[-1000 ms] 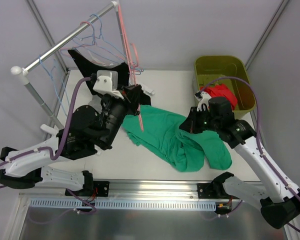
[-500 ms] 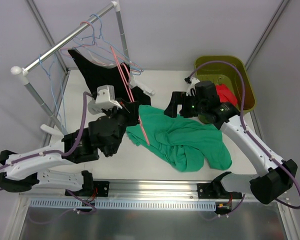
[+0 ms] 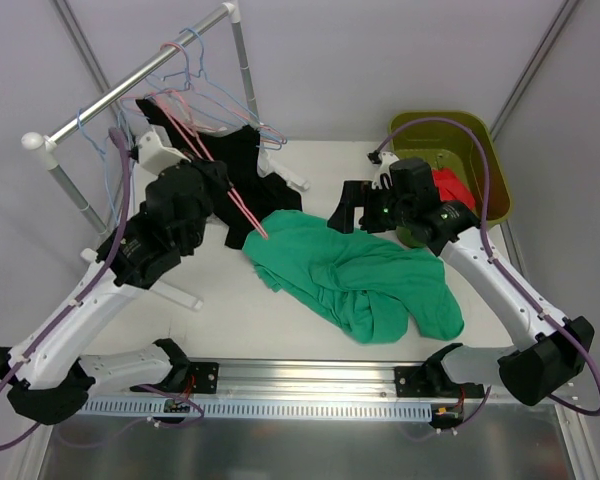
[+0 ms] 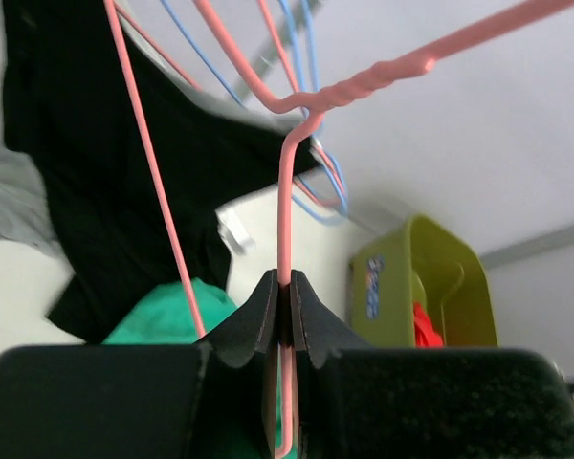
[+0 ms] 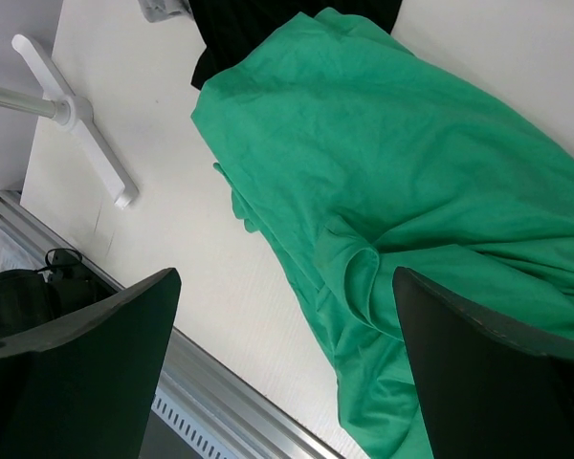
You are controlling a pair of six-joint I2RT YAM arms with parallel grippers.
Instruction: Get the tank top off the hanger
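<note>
Pink wire hanger (image 4: 285,191): stem pinched between the clenched jaws of the left gripper (image 4: 282,284), far left by the rack rail (image 3: 130,85); its lower end hangs in view below the fingers. Green tank top (image 3: 365,275): off the hanger, crumpled at table centre, straps indistinguishable. Right gripper (image 5: 285,277): spread wide above it, grasping nothing. Red cloth (image 3: 448,185) in the far-right bin (image 3: 480,125): partly hidden by the arm.

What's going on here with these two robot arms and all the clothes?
The left gripper has its jaws shut on a pink wire hanger, held up near the clothes rail. The green tank top lies crumpled on the table, apparently off the hanger. The right gripper hangs over it with its jaws wide open, holding nothing.
</note>
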